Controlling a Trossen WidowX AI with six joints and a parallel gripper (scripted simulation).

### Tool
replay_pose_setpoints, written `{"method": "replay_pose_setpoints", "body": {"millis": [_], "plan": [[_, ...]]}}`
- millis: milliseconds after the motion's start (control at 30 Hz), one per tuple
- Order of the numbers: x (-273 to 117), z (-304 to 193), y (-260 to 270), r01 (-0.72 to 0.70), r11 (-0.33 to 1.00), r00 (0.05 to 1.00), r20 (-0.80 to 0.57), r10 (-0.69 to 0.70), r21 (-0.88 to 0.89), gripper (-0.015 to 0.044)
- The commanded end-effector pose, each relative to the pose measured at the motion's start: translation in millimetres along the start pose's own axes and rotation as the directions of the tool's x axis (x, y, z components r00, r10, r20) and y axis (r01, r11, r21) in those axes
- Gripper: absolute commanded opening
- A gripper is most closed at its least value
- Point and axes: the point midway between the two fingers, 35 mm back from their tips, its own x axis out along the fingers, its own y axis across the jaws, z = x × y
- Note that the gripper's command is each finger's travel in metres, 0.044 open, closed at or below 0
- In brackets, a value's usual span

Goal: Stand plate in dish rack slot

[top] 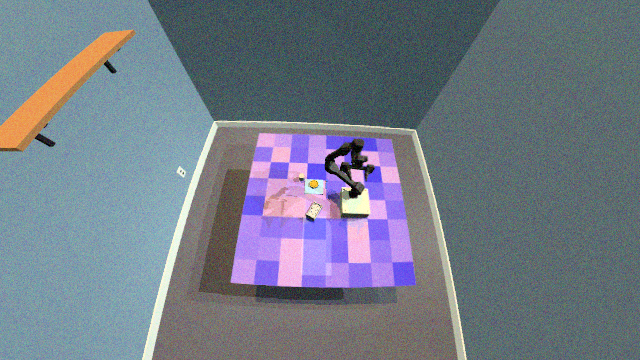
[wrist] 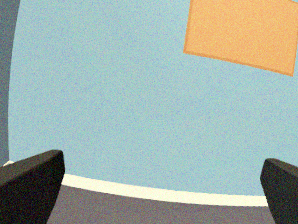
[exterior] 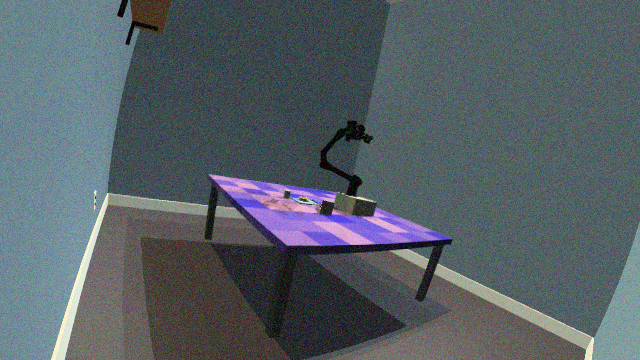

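A small orange round thing (top: 313, 184) (exterior: 303, 199), apparently the plate, lies on a light blue square piece (top: 320, 191) on the table. A small speckled cream block (top: 314, 211), dark-sided in the exterior view (exterior: 327, 208), stands nearby. I cannot tell for certain which piece is the dish rack, and no slots or rails can be made out. My gripper (top: 359, 176) (exterior: 369, 139) (wrist: 166, 168) is open with nothing between its fingers. It hangs high above the table, well away from the plate, and faces a blue wall in the wrist view.
A large cream box (top: 355, 206) (exterior: 364, 206) stands by the arm's base. A small pale cylinder (top: 301, 177) (exterior: 287, 194) stands beside the light blue piece. The checkered table (top: 291, 260) (exterior: 345, 232) has open edges. An orange shelf (top: 70, 85) is on the left wall.
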Motion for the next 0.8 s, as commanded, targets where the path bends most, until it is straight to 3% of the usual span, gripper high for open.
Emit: {"method": "replay_pose_setpoints", "body": {"millis": [0, 367, 767], "plan": [[3, 2, 12, 0.088, 0.992, 0.994, -0.049, -0.093, -0.094, 0.04], [24, -5, 25, 0.272, 0.922, 0.928, -0.179, -0.327, -0.275, 0.04], [56, -27, 9, 0.422, 0.822, 0.765, -0.336, -0.55, -0.382, 0.04]]}}
